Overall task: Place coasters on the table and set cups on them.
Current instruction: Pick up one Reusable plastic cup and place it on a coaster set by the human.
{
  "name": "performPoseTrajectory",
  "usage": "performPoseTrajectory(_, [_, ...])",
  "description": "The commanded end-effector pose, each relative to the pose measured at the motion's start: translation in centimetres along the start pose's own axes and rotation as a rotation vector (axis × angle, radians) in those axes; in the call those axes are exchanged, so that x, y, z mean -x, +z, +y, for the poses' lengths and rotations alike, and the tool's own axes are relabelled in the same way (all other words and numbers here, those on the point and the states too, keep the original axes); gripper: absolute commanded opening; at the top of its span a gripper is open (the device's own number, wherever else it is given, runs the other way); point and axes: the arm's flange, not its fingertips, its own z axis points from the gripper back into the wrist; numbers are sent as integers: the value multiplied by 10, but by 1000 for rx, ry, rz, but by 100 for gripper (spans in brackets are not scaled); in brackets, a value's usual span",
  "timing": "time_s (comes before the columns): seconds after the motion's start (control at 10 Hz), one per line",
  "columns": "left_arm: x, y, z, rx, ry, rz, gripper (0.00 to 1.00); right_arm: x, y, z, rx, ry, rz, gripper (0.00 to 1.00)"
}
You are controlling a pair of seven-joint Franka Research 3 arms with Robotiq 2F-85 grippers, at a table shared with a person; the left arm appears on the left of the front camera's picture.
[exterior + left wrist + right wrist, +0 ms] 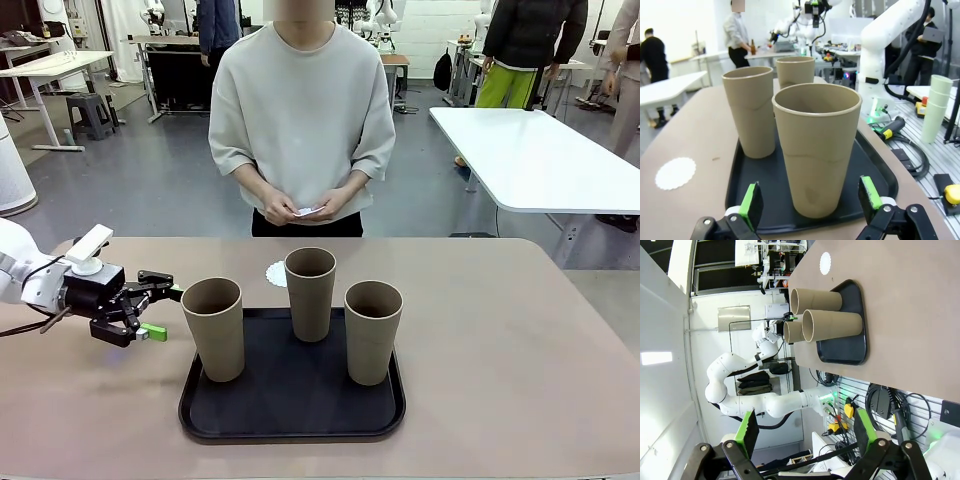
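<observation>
- Front view: three tan cups are seen upright on a black tray (pixel 290 428), which lies on the beige table (pixel 500 340).
- The left cup (pixel 213 328) and the right cup (pixel 373 332) stand in the tray's near half. The middle cup (pixel 310 292) stands at its far edge.
- One white coaster (pixel 276 273) lies flat on the table just behind the tray, partly hidden by the middle cup. No cup is set on it.
- The left gripper (pixel 165 312) is held level just above the table, left of the tray. Its fingers are spread wide and pointed at the left cup, with one fingertip just beside the cup's wall.
- The person's hands (pixel 308 208) are held together at the waist around something thin and white, too small to be told.
- Left wrist view: the left cup is seen close up between the green pads (pixel 751 205). A gap is left on either side, so nothing is gripped.
- The middle cup and the right cup stand farther back on the tray, and the coaster lies on the bare table to the picture's left.
- Right wrist view: the right gripper (pixel 805 432) is held well apart from the tray. Its fingers are spread wide with nothing between them.
- The table is shown sideways, with the three cups on the tray and the coaster just beyond it.
</observation>
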Motion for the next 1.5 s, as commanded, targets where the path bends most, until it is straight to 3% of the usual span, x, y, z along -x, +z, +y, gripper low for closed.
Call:
performPoseTrajectory(0.0, [4, -7, 6, -13, -29, -30, 100, -1, 0, 0, -18, 10, -2, 100])
performPoseTrajectory(1.4, [23, -60, 20, 94, 17, -19, 100, -1, 0, 0, -18, 10, -2, 100])
